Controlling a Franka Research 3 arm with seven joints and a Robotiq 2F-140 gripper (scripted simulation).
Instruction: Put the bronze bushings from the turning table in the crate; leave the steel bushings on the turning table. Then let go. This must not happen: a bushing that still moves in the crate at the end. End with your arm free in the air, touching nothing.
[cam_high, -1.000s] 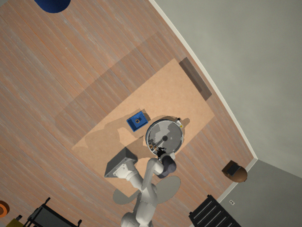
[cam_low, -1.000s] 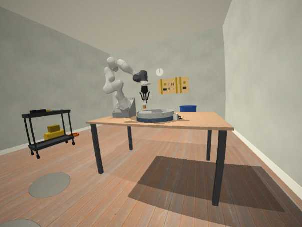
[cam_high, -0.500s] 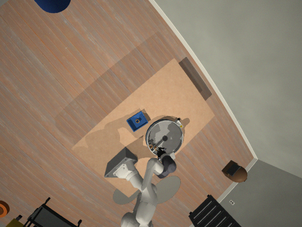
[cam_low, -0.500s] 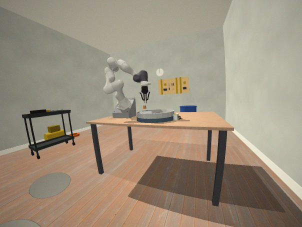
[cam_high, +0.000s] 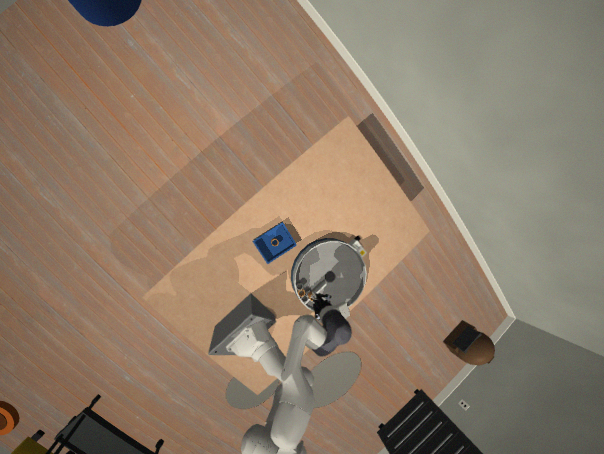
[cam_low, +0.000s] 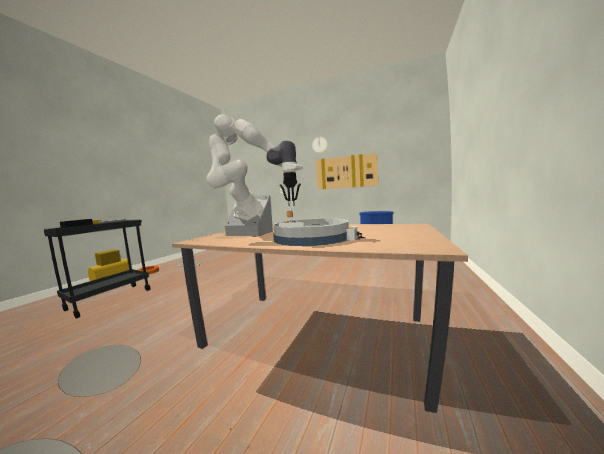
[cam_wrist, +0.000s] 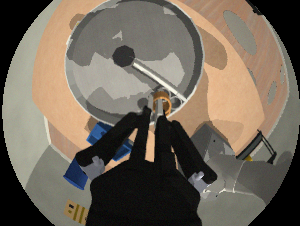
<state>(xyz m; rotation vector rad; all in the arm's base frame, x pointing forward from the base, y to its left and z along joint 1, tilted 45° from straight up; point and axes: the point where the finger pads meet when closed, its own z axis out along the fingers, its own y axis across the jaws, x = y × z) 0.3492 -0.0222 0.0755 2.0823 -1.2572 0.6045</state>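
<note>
My gripper (cam_low: 290, 202) is shut on a bronze bushing (cam_low: 289, 214) and holds it above the near rim of the round grey turning table (cam_low: 310, 231). In the wrist view the bronze bushing (cam_wrist: 161, 103) sits between my fingertips over the table's edge (cam_wrist: 133, 52). From above, my gripper (cam_high: 320, 301) hangs over the table's lower left rim (cam_high: 329, 273), with more bushings (cam_high: 301, 288) on the table close beside it. The blue crate (cam_high: 274, 242) stands left of the turning table and holds one bronze bushing (cam_high: 275, 242).
The robot base (cam_high: 240, 327) stands on the wooden table (cam_low: 320, 245) near the turning table. A small white box (cam_high: 358, 246) sits at the turning table's far rim. A black cart (cam_low: 95, 255) stands on the floor to the left.
</note>
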